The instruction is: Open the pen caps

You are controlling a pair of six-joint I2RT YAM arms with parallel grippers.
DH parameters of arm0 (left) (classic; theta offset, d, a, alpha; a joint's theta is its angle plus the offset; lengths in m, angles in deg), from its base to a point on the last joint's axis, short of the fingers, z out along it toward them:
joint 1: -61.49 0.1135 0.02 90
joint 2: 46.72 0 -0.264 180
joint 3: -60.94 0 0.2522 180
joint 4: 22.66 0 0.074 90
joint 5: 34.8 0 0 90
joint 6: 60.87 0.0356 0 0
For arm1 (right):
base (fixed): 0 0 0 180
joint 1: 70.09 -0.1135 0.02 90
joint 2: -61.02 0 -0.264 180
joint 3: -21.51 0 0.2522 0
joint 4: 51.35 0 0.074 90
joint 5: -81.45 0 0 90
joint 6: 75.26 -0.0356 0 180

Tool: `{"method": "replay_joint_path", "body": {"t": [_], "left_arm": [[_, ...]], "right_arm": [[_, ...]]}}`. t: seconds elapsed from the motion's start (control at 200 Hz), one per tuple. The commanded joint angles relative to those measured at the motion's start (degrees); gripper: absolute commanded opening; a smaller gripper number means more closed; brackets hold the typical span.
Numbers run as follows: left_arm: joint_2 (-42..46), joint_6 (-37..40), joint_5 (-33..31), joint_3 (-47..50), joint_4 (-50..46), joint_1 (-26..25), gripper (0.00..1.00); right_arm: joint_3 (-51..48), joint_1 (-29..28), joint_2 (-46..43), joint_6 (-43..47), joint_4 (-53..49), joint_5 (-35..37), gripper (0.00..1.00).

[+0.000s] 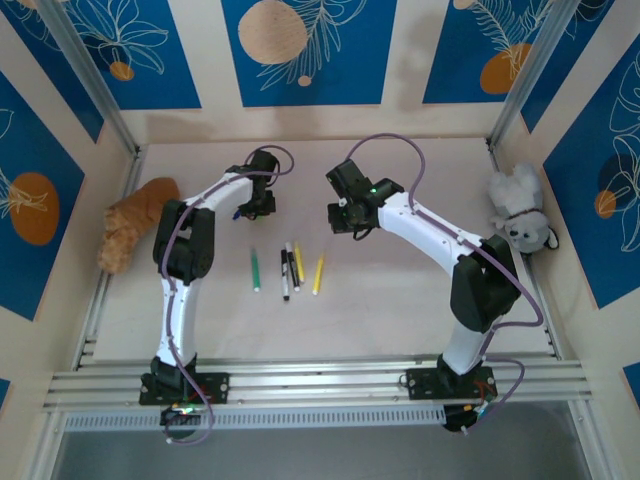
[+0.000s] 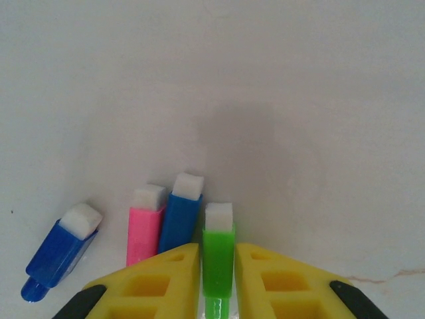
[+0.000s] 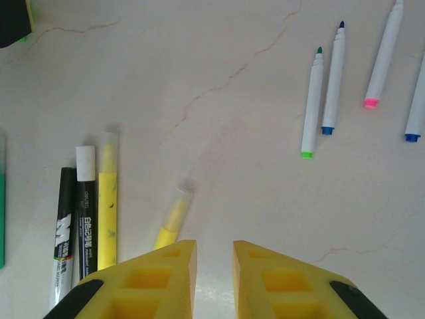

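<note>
In the left wrist view a green pen cap (image 2: 218,259) lies between the yellow fingers of my left gripper (image 2: 218,247), which stands slightly open with the jaws close beside the cap. A pink cap (image 2: 145,232) and a blue cap (image 2: 179,219) lie just left of it, and another blue cap (image 2: 58,252) lies farther left. My right gripper (image 3: 214,243) is open and holds nothing, hovering by a yellow pen (image 3: 172,222). Uncapped white pens (image 3: 312,100) lie at the upper right. In the top view, several capped pens (image 1: 287,270) lie mid-table between my left gripper (image 1: 256,206) and right gripper (image 1: 346,222).
A brown plush toy (image 1: 135,232) lies by the left wall and a white plush toy (image 1: 518,212) by the right wall. A metal rail (image 1: 320,380) runs along the near edge. Black pens (image 3: 70,219) and another yellow pen (image 3: 107,199) lie left of my right gripper.
</note>
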Motion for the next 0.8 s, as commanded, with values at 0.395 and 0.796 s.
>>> {"method": "replay_joint_path", "body": {"t": [0.395,0.796], "left_arm": [[22.77,-1.57,7.12,9.41,7.20,-0.05,1.00],[38.43,-9.13,32.59,30.89,19.07,-1.79,1.00]], "right_arm": [[-6.85,-2.11,-5.99,-3.23,2.04,-2.47,0.22],[-16.06,-9.26,-7.51,-9.63,5.69,-1.96,0.35]]}}
